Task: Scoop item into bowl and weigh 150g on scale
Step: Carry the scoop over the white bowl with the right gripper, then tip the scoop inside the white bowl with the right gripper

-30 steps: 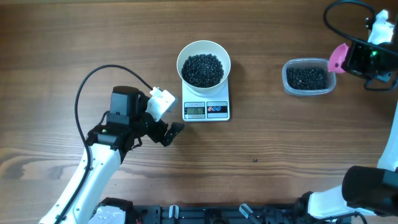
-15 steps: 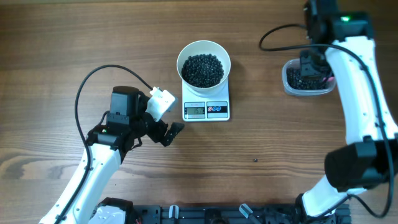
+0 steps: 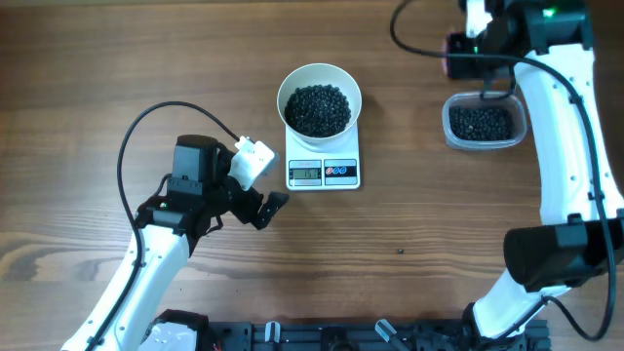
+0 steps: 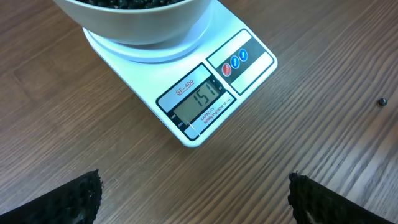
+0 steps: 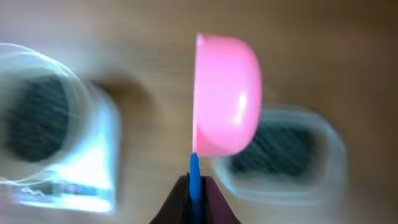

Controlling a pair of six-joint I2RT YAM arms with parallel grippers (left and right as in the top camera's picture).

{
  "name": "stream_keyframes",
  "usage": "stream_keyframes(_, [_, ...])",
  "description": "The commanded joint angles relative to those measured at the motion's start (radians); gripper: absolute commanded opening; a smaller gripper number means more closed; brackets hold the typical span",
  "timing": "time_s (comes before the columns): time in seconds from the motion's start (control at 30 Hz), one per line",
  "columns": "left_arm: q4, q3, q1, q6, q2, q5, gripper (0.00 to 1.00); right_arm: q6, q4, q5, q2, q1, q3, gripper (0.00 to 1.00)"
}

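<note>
The white bowl point(image 3: 319, 80) stands on the small white scale point(image 3: 323, 173) and holds a dark heap of the item point(image 3: 318, 107). In the left wrist view the scale point(image 4: 245, 56) shows 151 on its display, with the bowl point(image 4: 137, 22) above it. My left gripper point(image 3: 270, 210) rests open just left of the scale's front, its fingertips point(image 4: 81, 196) wide apart with only bare wood between them. My right gripper point(image 3: 478, 41) hovers behind the clear tub, shut on the blue handle of a pink scoop point(image 5: 227, 93); that view is blurred by motion.
A clear plastic tub point(image 3: 481, 122) with more black beads sits right of the scale, below the right arm. One stray bead point(image 3: 400, 252) lies on the wood toward the front, and the same stray bead point(image 4: 382, 101) shows in the left wrist view.
The right arm has swung in from the far right edge, passed over the tub and now sits behind it, further left, still holding the scoop. The left arm has not moved.
</note>
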Motion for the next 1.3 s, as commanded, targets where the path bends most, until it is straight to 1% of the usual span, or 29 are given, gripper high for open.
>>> stream_keyframes(0.0, [0.000, -0.006, 0.002, -0.006, 0.001, 0.015, 1.00, -0.014, 0.085, -0.356, 0.004, 0.068, 0.019, 0.04])
stream_keyframes(0.07, [0.000, -0.006, 0.002, -0.006, 0.001, 0.015, 1.00, -0.017, 0.103, -0.333, 0.015, 0.137, 0.014, 0.04])
stream_keyframes(0.23, [0.000, -0.006, 0.002, -0.006, 0.001, 0.015, 1.00, -0.023, 0.096, -0.153, 0.081, 0.303, 0.010, 0.04])
stream_keyframes(0.4, [0.000, -0.006, 0.002, -0.006, 0.001, 0.015, 1.00, -0.040, 0.097, -0.113, 0.128, 0.391, 0.010, 0.04])
stream_keyframes(0.67, [0.000, -0.006, 0.002, -0.006, 0.001, 0.015, 1.00, -0.040, 0.102, -0.075, 0.137, 0.401, 0.009, 0.04])
stream_keyframes(0.83, [0.000, -0.006, 0.002, -0.006, 0.001, 0.015, 1.00, -0.040, 0.105, -0.061, 0.206, 0.401, 0.009, 0.04])
stream_keyframes(0.93, [0.000, -0.006, 0.002, -0.006, 0.001, 0.015, 1.00, -0.041, 0.105, 0.004, 0.262, 0.401, 0.009, 0.04])
stream_keyframes(1.0, [0.000, -0.006, 0.002, -0.006, 0.001, 0.015, 1.00, -0.044, 0.111, 0.006, 0.286, 0.401, 0.009, 0.04])
stream_keyframes(1.27, [0.000, -0.006, 0.002, -0.006, 0.001, 0.015, 1.00, -0.043, 0.147, 0.006, 0.335, 0.401, 0.009, 0.04])
